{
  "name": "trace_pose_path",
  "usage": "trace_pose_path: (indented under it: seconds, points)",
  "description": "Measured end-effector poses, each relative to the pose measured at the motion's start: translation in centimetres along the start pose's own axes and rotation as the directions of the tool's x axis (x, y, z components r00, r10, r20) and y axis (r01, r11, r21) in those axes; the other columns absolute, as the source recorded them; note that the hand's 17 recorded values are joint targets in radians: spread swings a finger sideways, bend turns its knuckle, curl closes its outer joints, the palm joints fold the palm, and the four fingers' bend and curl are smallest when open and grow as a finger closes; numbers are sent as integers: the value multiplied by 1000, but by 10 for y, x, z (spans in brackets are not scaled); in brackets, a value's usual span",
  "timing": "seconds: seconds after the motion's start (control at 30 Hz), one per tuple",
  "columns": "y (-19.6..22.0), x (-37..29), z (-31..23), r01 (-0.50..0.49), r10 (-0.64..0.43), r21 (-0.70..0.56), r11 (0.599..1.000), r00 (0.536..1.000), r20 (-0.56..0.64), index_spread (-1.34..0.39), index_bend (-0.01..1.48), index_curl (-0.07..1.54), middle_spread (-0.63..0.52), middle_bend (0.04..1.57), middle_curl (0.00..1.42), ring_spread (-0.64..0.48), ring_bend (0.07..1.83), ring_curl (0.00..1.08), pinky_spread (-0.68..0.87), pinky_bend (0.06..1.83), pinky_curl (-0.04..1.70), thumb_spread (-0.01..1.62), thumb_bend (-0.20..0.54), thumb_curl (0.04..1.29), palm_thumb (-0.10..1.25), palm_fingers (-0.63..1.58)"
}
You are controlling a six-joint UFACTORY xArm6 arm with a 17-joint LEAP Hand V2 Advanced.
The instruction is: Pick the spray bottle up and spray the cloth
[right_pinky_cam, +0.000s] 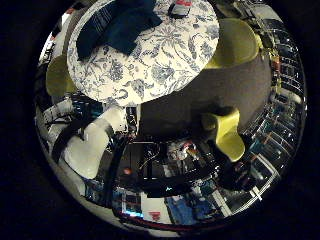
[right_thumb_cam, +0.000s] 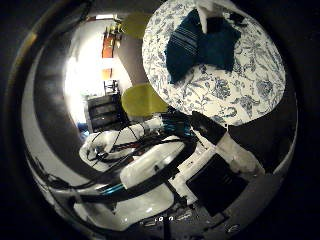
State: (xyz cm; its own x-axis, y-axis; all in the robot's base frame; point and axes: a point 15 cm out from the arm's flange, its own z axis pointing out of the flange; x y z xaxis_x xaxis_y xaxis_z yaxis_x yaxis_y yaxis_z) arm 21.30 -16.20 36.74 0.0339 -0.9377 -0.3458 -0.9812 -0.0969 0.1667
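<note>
Hand (right_thumb_cam: 235,150) empty (above table (right_pinky_cam: 165,65)); fingers straight

Floral-clothed round table (right_pinky_cam: 165,65), yellow-green chairs (right_pinky_cam: 227,130)

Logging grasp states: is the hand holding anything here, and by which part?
Nothing is held. The bottle sits on the table beside the cloth, well away from the hand.
</note>
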Motion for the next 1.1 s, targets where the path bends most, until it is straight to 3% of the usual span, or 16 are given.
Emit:
trace_pose_path:
  seconds: [0.27, 0.47, 0.8, 1.1]
  points:
    - [-2, 38, -11, -92, 81, 106, 990, 991, 103, -301, 308, 407, 44, 419, 343, 255, 182, 119, 443, 179, 246, 1074, -19, 322, 797, 271]
    - [-2, 58, -24, -187, 144, 242, 952, 972, 187, -288, 265, 403, 32, 402, 338, 245, 195, 153, 441, 181, 236, 1089, -19, 330, 800, 318]
    - [-6, 94, -36, -323, 201, 435, 841, 932, 303, -264, 160, 365, 34, 361, 333, 233, 228, 203, 439, 198, 244, 1087, -25, 333, 725, 332]
    - [-34, 104, 5, -434, 160, 525, 732, 859, 486, -188, 130, 255, 126, 298, 330, 235, 307, 247, 427, 373, 314, 1028, -28, 328, 645, 148]
